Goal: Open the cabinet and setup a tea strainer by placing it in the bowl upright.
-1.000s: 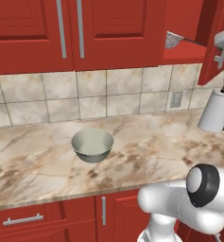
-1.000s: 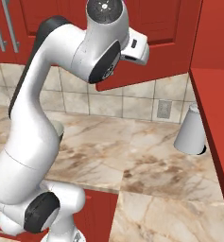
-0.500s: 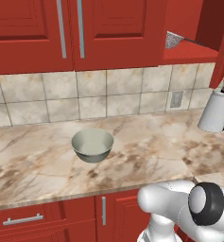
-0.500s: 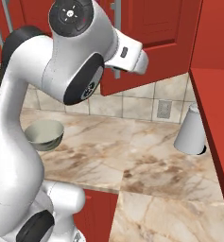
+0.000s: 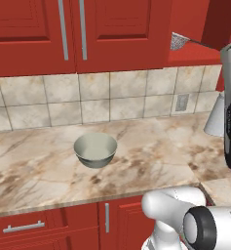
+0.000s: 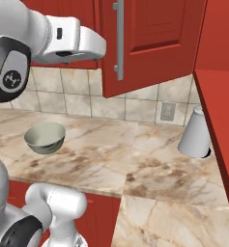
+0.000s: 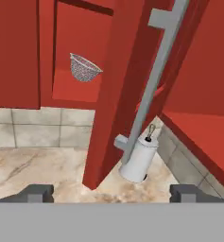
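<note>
A: Cabinet [image 6: 150, 43] door is standing swung out over the desk [image 5: 151, 156], its silver bar handle [image 7: 153, 80] running down the near edge in the hand view.

B: And the tool [image 7: 111, 193]?

A: Its two dark fingertips [image 7: 37, 193] are sitting far apart at the bottom of the hand view, gaping wide and gripping nothing. The handle is showing between and beyond them, clear of both tips.

B: Where is the tea strainer [image 7: 84, 68] sitting?

A: Inside the cabinet, on the red shelf [image 7: 75, 92], tilting with its mesh rim facing up and outward. In the left base view the tea strainer is showing at the shelf's left end, with its thin dark handle pointing to the right.

B: And the bowl [image 5: 95, 150]?

A: Resting upright on the marble desk, well to the left of the open cabinet and below the double-door cabinet [image 5: 78, 34], with nothing lying in it.

B: Anything else on the desk?

A: A white cone-shaped holder [image 6: 195, 133] is standing near the tiled wall [image 5: 112, 95], just beside an outlet [image 6: 167, 111].
</note>
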